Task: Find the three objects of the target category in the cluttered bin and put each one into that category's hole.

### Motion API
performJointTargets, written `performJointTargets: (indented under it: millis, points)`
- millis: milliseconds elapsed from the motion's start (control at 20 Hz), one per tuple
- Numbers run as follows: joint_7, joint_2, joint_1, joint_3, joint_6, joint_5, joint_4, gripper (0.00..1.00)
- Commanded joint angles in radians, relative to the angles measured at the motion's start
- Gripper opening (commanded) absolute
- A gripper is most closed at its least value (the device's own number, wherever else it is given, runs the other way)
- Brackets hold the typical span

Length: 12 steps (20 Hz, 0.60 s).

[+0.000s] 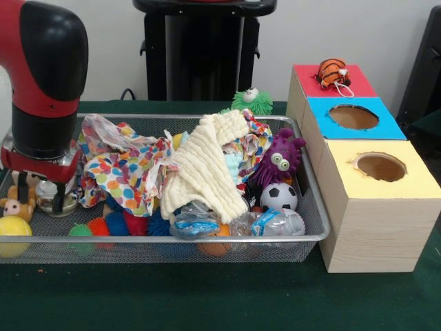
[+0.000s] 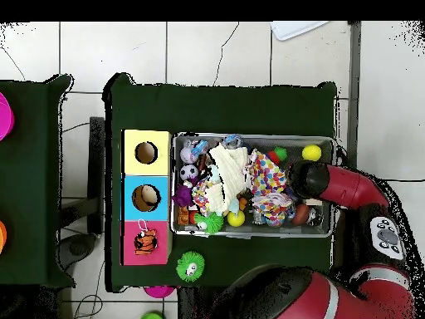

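Observation:
A wire mesh bin (image 1: pixel 313 238) holds a heap of toys, cloths and bottles. My gripper (image 1: pixel 50 198) is down inside the bin's left end in the front view, under the red and black arm (image 2: pixel 336 184). It hangs just beside a small teddy bear (image 1: pixel 16 201) and above a yellow ball (image 1: pixel 14 234). A shiny rounded object sits right at the gripper, and contact is unclear. Three boxes stand beside the bin: the red one (image 1: pixel 331 88), the blue one with a hole (image 1: pixel 353 117), and the yellow one with a hole (image 1: pixel 380 167).
A cream knitted cloth (image 1: pixel 207 162) and a spotted cloth (image 1: pixel 120 169) cover the bin's middle. A purple monster (image 1: pixel 279 160), soccer ball (image 1: pixel 279 196) and crumpled bottles (image 1: pixel 196 224) lie at the right. An orange tiger toy (image 1: pixel 334 72) covers the red box's top. A green spiky toy (image 1: pixel 251 102) sits behind the bin.

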Motion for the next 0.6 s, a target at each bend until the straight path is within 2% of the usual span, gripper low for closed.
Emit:
performJointTargets:
  millis: [50, 600]
  points:
    - [0.099, 0.083, -0.016, 0.003, 0.039, -0.013, -0.016, 1.0]
    - [0.037, 0.075, 0.016, -0.051, 0.064, -0.066, -0.07, 1.0]
